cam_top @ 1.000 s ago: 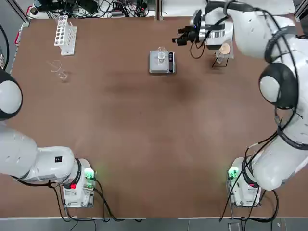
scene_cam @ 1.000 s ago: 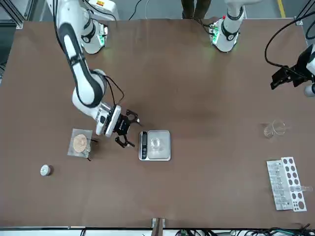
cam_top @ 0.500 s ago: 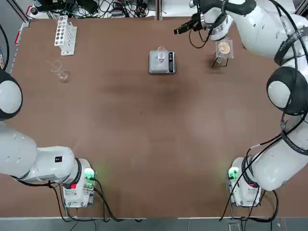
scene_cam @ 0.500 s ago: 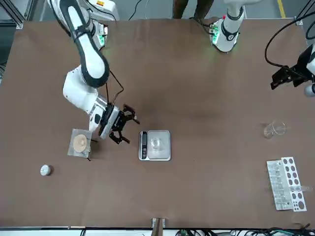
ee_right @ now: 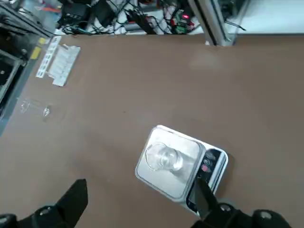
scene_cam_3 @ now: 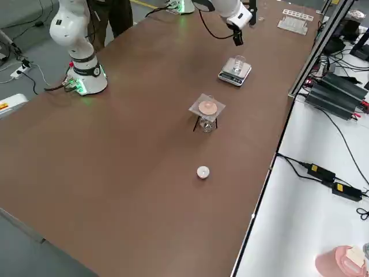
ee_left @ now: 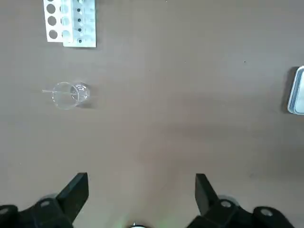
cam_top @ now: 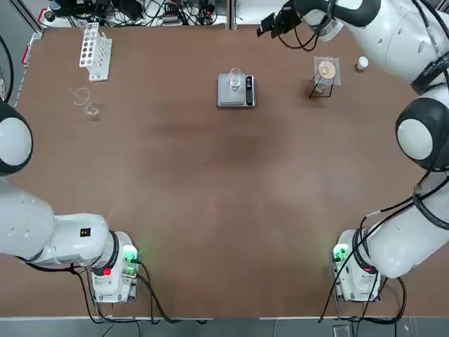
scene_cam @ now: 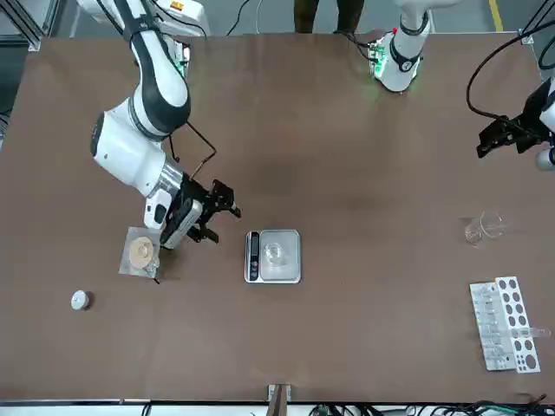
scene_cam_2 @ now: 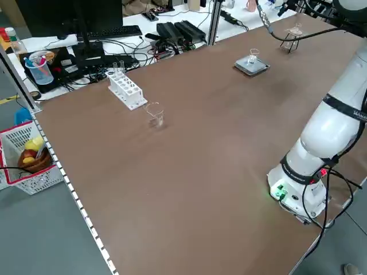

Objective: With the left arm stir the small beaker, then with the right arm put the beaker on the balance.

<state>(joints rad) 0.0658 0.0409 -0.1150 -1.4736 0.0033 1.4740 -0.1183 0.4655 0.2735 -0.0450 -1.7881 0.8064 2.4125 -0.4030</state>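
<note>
Front view: the small beaker (scene_cam: pixel 275 254) sits on the balance (scene_cam: pixel 290 273), to the robot's left of the spread, empty right gripper (scene_cam: pixel 226 224), so withdrawal likely leads rightward (left gripper (scene_cam: pixel 482 152), also open, idles at far left).

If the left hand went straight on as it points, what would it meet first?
Probably bare tabletop: the left hand seems to miss the glass vessel, though depth is unclear. The right hand is near the balance.

A lab – on the brown tabletop, a glass beaker (cam_top: pixel 235 81) stands on a scale (cam_top: pixel 228 98), with a test-tube rack (cam_top: pixel 95 53) and a larger beaker (cam_top: pixel 89 108) to its left – robot arms alongside.
</note>
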